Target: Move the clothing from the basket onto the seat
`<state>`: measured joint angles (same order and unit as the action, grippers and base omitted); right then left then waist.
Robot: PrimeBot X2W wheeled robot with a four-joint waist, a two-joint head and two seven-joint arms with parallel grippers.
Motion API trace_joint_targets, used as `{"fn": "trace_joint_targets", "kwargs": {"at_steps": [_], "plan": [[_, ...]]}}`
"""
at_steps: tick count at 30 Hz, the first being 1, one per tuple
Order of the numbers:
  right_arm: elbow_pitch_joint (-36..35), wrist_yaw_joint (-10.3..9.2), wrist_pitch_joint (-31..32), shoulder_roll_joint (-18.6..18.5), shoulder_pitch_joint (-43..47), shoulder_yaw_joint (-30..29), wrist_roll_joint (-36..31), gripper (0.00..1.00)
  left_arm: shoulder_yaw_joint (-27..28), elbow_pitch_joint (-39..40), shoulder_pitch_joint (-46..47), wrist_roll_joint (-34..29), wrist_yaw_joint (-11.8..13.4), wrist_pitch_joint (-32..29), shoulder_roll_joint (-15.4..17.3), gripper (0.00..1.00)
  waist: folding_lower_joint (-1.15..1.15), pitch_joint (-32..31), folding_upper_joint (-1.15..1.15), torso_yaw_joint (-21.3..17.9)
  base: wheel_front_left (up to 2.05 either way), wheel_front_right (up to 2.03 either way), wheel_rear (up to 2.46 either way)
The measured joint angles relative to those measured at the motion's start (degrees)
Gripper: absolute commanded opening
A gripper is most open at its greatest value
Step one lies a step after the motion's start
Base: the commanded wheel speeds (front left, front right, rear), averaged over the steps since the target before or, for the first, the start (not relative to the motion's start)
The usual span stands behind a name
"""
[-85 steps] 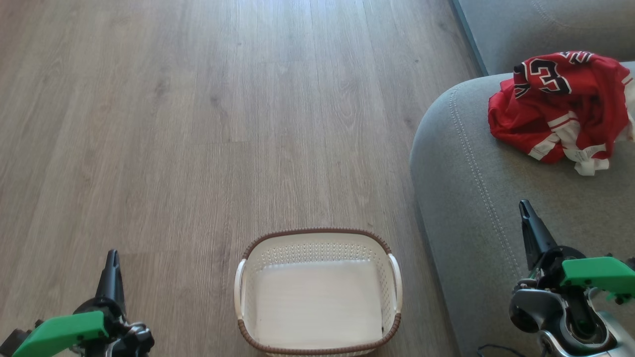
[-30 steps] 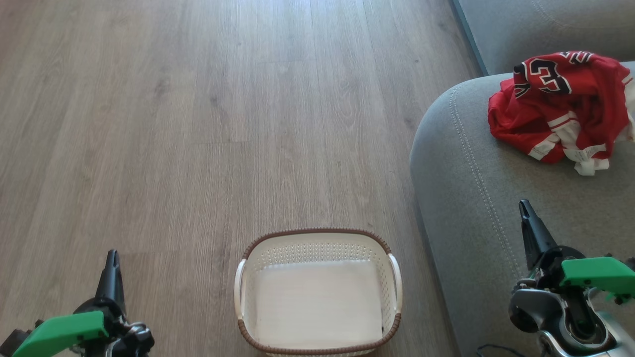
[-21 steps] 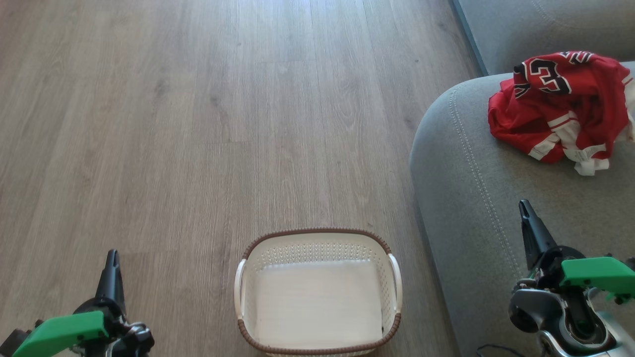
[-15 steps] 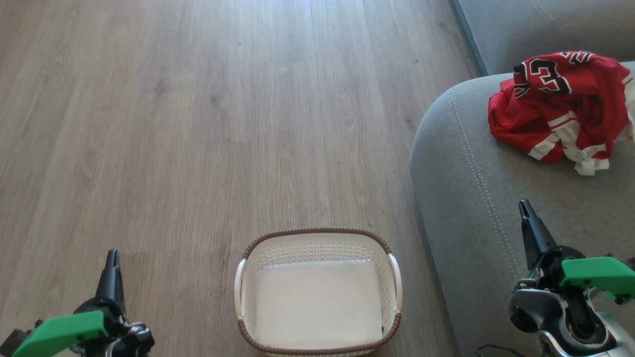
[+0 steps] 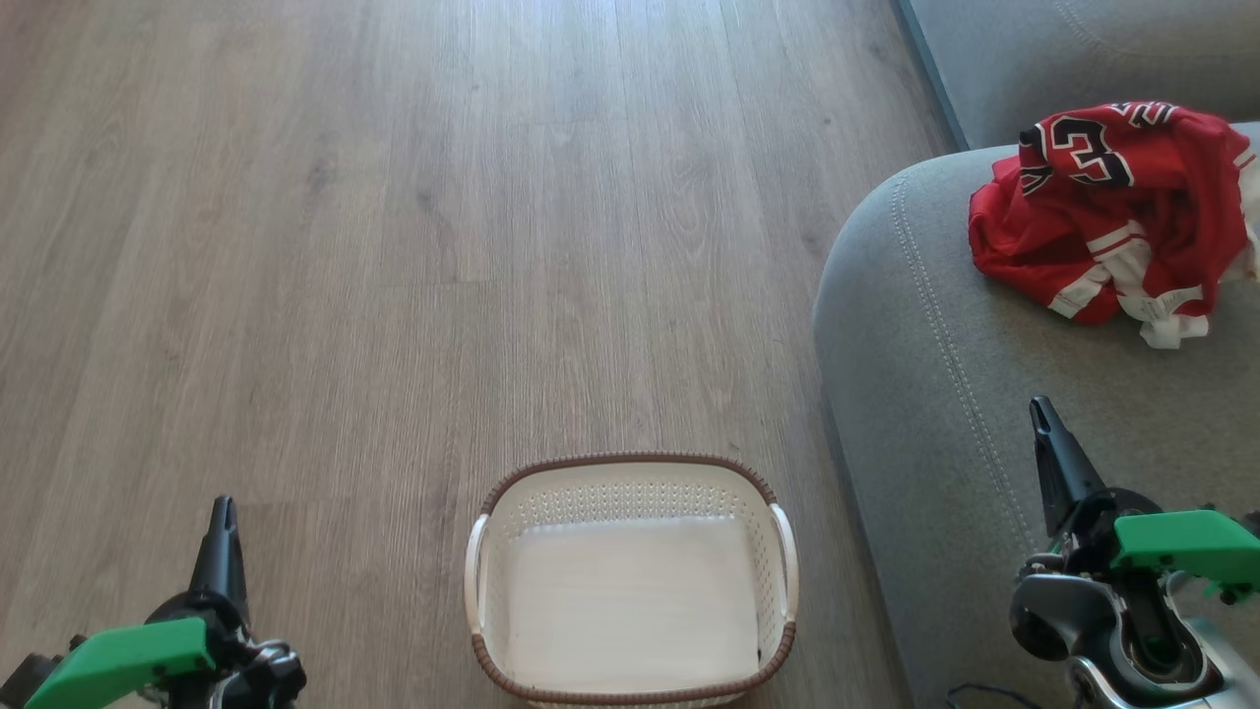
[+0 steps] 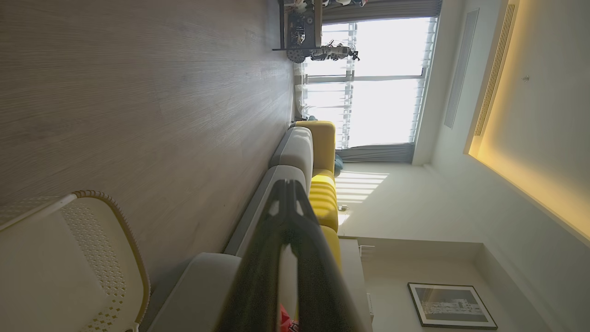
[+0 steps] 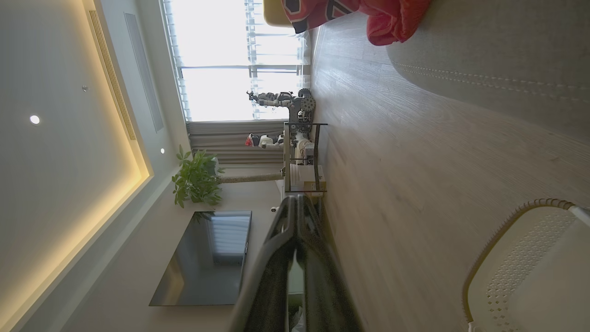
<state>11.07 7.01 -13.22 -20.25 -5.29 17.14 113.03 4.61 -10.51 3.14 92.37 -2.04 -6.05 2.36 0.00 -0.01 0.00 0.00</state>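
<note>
The red clothing (image 5: 1112, 212) with white trim and black numerals lies crumpled on the grey seat (image 5: 935, 394) at the upper right; it also appears in the right wrist view as clothing (image 7: 368, 14). The cream basket (image 5: 630, 581) with its brown rim stands on the floor at bottom centre, with nothing inside. My left gripper (image 5: 224, 507) is shut at the lower left, over the floor beside the basket. My right gripper (image 5: 1039, 409) is shut at the lower right, above the seat's front part, well short of the clothing. Both hold nothing.
Wood-look floor (image 5: 394, 246) stretches ahead and to the left. A second grey sofa cushion (image 5: 1034, 49) sits at the top right. The wrist views show a window, yellow cushions (image 6: 322, 203), a metal rack (image 7: 302, 157), a plant and a television.
</note>
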Motion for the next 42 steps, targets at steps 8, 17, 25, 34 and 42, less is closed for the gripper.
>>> {"fn": "trace_joint_targets", "kwargs": {"at_steps": [8,17,25,34,42], "plan": [[0.0,0.00,0.0,0.0,0.0,0.0,0.0,0.00,0.0,0.0,0.0,0.0,0.0,0.0,0.0,0.00,0.00,0.0,0.00,0.0,0.00,0.00,0.00],[0.0,0.00,0.0,-0.1,0.0,0.0,0.0,0.00,0.0,0.0,0.0,0.0,0.0,0.0,0.0,0.00,0.00,0.0,0.00,0.0,0.00,0.00,0.00],[0.0,0.00,0.0,-0.1,0.0,0.0,0.0,0.00,0.0,0.0,0.0,0.0,0.0,0.0,0.0,0.00,0.00,0.0,0.00,0.0,0.00,0.00,0.00],[0.0,0.00,-0.1,-0.2,0.0,0.0,0.0,0.00,0.0,0.0,0.0,0.0,0.0,0.0,0.0,0.00,0.00,0.0,0.00,0.0,0.00,0.00,0.00],[0.0,0.00,-0.1,-0.2,0.0,0.1,0.0,0.00,0.0,0.0,0.0,0.0,0.0,0.0,0.0,0.00,0.00,0.0,0.00,0.0,0.00,0.00,0.00]]}}
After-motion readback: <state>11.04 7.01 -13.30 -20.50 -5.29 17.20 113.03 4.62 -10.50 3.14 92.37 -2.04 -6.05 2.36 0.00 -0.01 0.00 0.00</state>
